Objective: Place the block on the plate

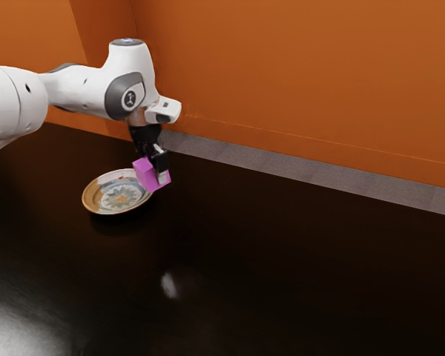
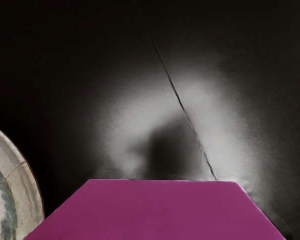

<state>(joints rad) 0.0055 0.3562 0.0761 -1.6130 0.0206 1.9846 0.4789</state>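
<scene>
Presently, jaws clamped on block (image 1: 146, 175), parted only its width; plate (image 1: 90, 202) lower and to their side, so release at this offset risks an edge landing.

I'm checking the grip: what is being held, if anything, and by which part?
The pink block, held by its opposite sides between the fingers.

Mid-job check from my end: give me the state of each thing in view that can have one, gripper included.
Gripper: shut on the block.
Pink block: held above the table, tilted in the exterior view, not set down on the plate.
Plate: face up on the table, with the block not yet placed on it.
Arm: reaching out over the table.
</scene>
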